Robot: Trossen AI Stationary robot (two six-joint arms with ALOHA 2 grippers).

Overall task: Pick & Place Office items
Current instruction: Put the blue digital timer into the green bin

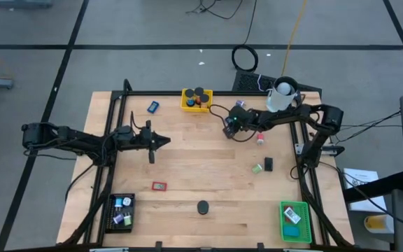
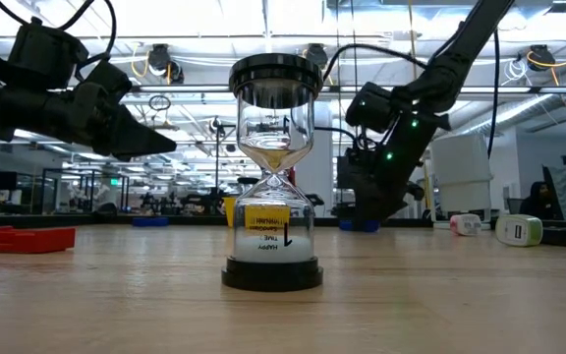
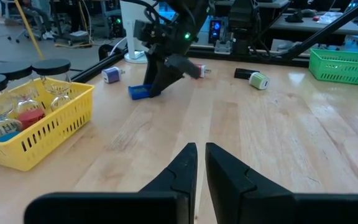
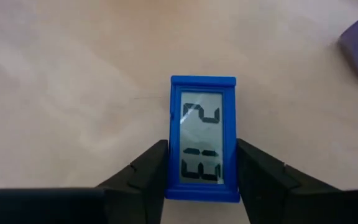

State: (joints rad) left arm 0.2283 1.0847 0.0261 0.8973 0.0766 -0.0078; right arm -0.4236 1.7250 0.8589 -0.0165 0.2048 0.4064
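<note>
A small blue digital timer (image 4: pixel 202 140) is held tilted just over the wooden table (image 1: pixel 187 168), display up, in the far middle. My right gripper (image 1: pixel 230 131) slants down over it and is shut on its sides. My left gripper (image 1: pixel 161 140) hovers shut at the table's left, clear of everything. Other office items lie about: a blue piece (image 1: pixel 153 106), a red piece (image 1: pixel 159 186), a purple block (image 1: pixel 240 103), a pink-and-white piece (image 1: pixel 260 138), a green-white piece (image 1: pixel 257 168) and a black one (image 1: pixel 269 164). An hourglass (image 2: pixel 274 177) stands on its black base near the front edge. My right gripper pinches the timer's two long sides (image 4: pixel 174 177) between its two fingers (image 4: pixel 148 177), toward the end nearer the wrist. The fingers slant down from the table's far right and run along the timer. The timer is held tilted just off the table.
A yellow tray (image 1: pixel 185 105) with hourglasses stands at the far edge, a white cup (image 1: pixel 282 94) at the far right, a black tray (image 1: pixel 110 213) at the near left, and a green tray (image 1: pixel 296 221) at the near right. The middle of the table is bare wood.
</note>
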